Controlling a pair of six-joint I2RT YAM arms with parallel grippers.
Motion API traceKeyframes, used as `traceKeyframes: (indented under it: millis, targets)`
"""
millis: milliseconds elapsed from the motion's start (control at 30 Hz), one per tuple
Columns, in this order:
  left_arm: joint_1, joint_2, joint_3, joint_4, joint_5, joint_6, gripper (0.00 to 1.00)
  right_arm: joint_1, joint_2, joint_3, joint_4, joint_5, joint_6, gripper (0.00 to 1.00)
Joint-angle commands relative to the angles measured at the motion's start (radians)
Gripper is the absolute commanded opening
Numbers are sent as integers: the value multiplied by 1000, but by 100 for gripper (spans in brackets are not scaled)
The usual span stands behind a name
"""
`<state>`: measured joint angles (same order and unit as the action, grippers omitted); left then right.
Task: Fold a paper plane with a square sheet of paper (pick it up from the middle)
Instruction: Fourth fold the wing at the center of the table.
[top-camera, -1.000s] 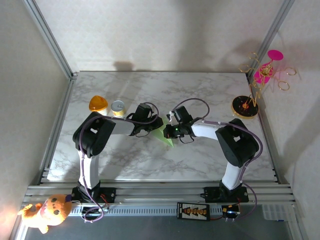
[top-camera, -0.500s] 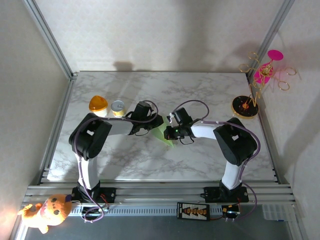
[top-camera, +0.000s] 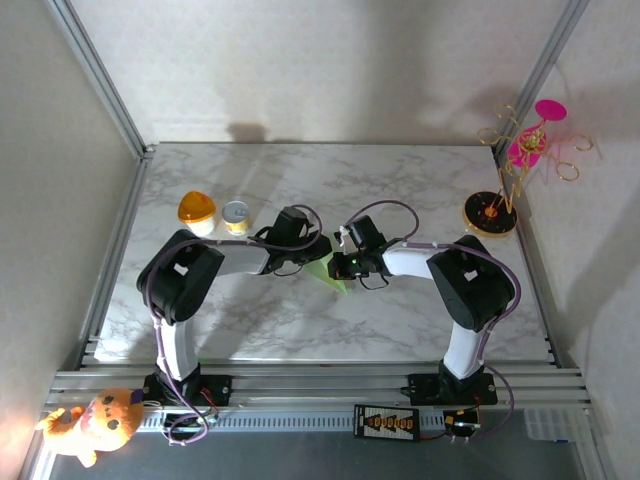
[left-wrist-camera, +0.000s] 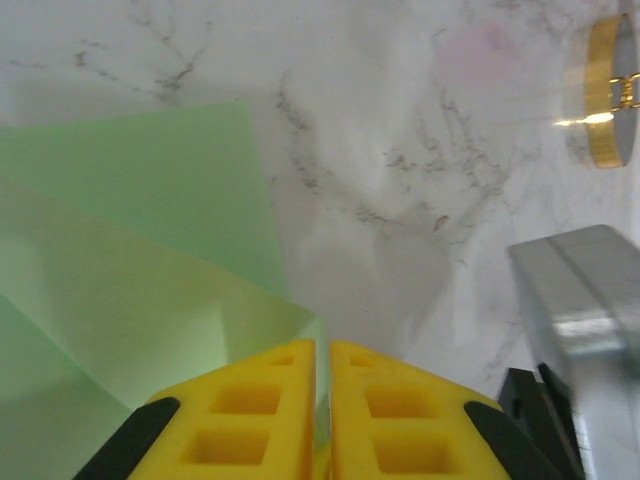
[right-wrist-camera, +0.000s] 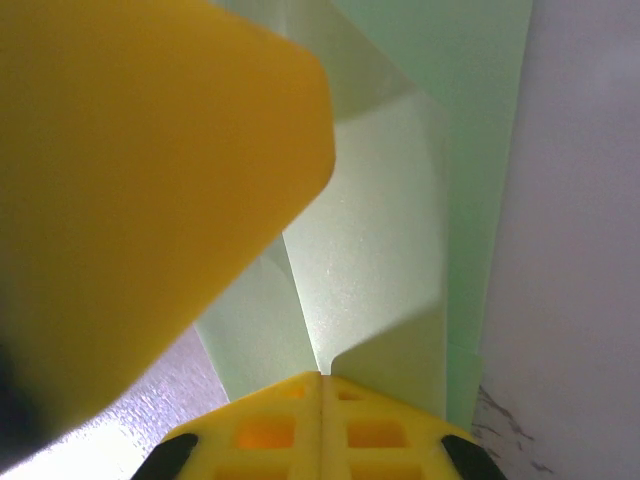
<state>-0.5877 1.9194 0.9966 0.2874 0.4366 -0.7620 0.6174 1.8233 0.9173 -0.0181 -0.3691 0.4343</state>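
The square sheet of paper (top-camera: 330, 274), partly folded, is lying at the centre of the table (top-camera: 300, 180). The right pincer (right-wrist-camera: 322, 380) is pinching it, jaws closed; the left pincer is still part open. Judgement: edges need aligning while creasing.

Orange-lidded cup (top-camera: 197, 211) beside small tin (top-camera: 236, 216); ornament stand (top-camera: 489, 214) far right.

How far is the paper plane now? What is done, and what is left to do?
Done: the green paper already has folds, with overlapping layers visible from the left wrist. In hand: only the right gripper is shut on it; the left gripper is still part open. Left: the layers look wide and loose, not a slim finished dart, so more folds and creasing seem needed.
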Motion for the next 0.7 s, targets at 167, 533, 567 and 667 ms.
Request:
traceKeyframes:
  millis: [167, 533, 567, 667]
  targets:
    - [-4, 66, -2, -27, -31, 26, 11, -10, 69, -47, -110, 65, -17, 2]
    - [27, 96, 20, -50, -53, 61, 12, -16, 68, -119, -112, 48, -16, 2]
    - [34, 98, 26, -59, -53, 71, 12, -18, 68, -125, -115, 48, -19, 2]
    - [66, 103, 53, -85, -48, 111, 13, -20, 68, -145, -129, 53, -27, 2]
